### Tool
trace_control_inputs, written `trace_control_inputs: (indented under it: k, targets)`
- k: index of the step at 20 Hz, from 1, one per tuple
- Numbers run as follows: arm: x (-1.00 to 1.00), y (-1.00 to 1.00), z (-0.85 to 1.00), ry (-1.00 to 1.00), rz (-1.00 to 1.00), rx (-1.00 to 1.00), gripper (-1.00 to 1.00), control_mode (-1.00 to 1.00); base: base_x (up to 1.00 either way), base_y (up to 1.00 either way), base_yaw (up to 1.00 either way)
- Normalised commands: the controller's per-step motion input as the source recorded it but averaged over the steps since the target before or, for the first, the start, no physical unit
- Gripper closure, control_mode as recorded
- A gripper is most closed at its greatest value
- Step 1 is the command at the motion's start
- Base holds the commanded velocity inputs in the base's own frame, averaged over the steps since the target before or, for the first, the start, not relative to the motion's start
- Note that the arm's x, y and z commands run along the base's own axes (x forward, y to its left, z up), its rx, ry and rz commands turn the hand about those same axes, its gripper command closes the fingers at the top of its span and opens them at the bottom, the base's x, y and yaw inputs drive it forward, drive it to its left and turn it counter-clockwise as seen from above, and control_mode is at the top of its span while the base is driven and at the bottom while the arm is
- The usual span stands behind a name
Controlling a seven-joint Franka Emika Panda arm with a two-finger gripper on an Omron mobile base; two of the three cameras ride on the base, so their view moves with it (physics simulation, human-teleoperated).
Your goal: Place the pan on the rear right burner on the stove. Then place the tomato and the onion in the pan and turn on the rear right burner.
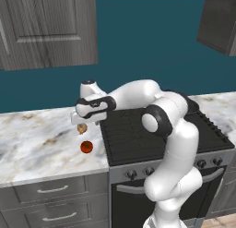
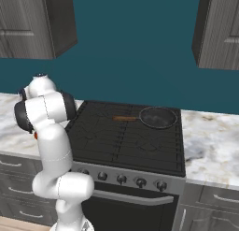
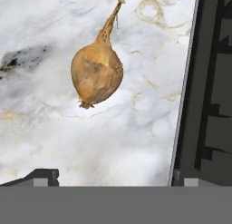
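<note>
One tan onion (image 3: 96, 75) and one red tomato (image 1: 86, 147) lie left of the black gas stove (image 2: 126, 132); one black pan (image 2: 158, 117) sits on it. The two-finger gripper (image 3: 115, 177) hangs wide open, empty, over the onion.

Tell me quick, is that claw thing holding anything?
Gripper: open, holding nothing, above the onion on the counter.

The white arm (image 1: 170, 130) bends over to its left side and reaches down low. Its gripper (image 1: 79, 121) points down, with the two fingers wide apart, holding nothing.
</note>
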Motion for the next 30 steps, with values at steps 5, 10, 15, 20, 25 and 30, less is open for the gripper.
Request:
trace_control_inputs:
  k: [5,10,15,20,25,30]
  targets:
    - [0.13,0.12,-0.14,-0.03,0.06,0.02,-1.00,-1.00,0.00,0.00,0.00]
    - [0.08,0.01,-0.11,-0.05,0.03,0.00,-1.00,-1.00,0.00,0.00,0.00]
    - [0.09,0.00,-0.11,-0.02,0.00,0.00,-1.00,-1.00,0.00,0.00,0.00]
    - [0.21,0.03,-0.14,0.00,0.00,0.01,-1.00,-1.00,0.00,0.00,0.00]
    - [0.25,0.10,-0.13,0.00,0.01,0.01,-1.00,-1.00,0.00,0.00,0.00]
    - [0.22,0.16,-0.13,0.00,0.01,0.01,-1.00,-1.00,0.00,0.00,0.00]
